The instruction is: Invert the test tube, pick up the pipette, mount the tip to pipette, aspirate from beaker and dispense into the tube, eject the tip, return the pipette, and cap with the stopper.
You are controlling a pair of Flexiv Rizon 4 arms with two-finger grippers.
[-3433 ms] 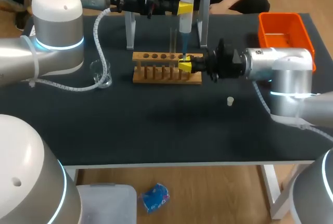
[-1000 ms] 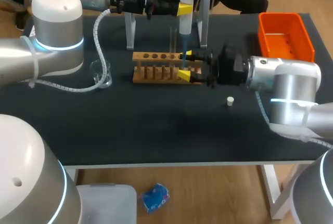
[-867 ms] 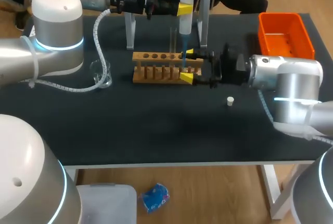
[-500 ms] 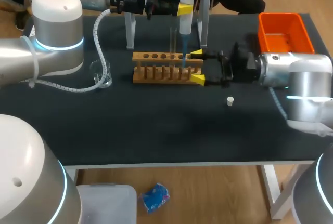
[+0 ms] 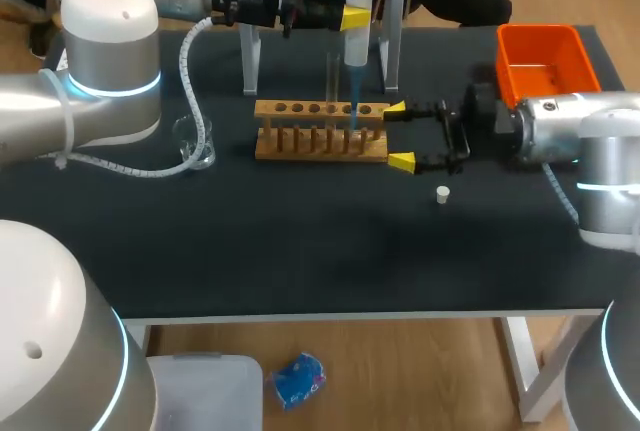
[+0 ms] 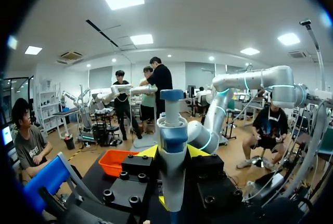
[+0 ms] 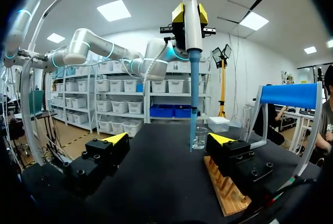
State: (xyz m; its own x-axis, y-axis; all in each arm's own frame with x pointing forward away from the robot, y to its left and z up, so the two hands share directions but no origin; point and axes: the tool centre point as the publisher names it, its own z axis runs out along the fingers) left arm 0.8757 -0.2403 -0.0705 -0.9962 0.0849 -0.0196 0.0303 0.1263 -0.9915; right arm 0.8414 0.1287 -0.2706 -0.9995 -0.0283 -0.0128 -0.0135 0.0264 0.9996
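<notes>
- Pipette [image 5: 357, 46] upright over wooden rack [image 5: 320, 141], blue tip down at the rack end nearest the right gripper [image 5: 400, 135].
- Left gripper [image 5: 352, 17] fingers clamped on pipette body.
- Right gripper fingers spread wide, just off that rack end.
- Stopper [image 5: 442, 193] on counter [image 5: 300, 241], near right gripper.

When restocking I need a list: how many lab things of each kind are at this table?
Wooden rack: 1
Test tube: 1
Pipette, tip mounted: 1
Beaker: 1
Stopper: 1
Orange bin: 1
Pipette stand: 1
Clear box: 1
Total: 8
</notes>
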